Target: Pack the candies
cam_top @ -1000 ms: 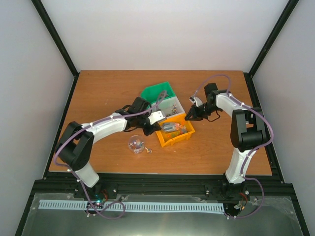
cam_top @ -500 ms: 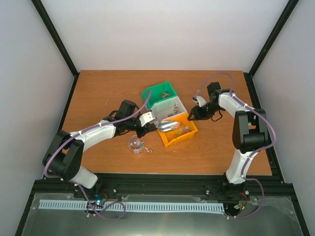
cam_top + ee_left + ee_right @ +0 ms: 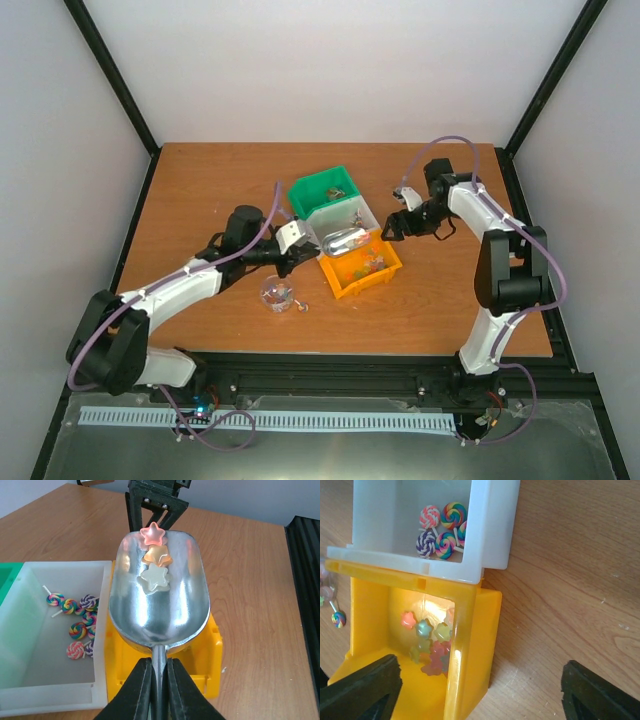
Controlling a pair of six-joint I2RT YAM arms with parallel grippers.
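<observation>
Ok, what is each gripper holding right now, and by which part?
Left gripper clamps the metal scoop by its handle, just behind the bowl. Right gripper is open, holding nothing.

The left gripper (image 3: 159, 677) has its jaws closed on the thin handle of a metal scoop (image 3: 165, 610). The scoop's bowl carries three star-shaped candies (image 3: 154, 555), pink, orange and white, in a row near its far end. The scoop hangs over a yellow bin (image 3: 212, 650), and touching that bin's back side, a white bin (image 3: 50, 700) holds swirled lollipops (image 3: 80, 622) on the wooden worktop (image 3: 250, 565).
</observation>
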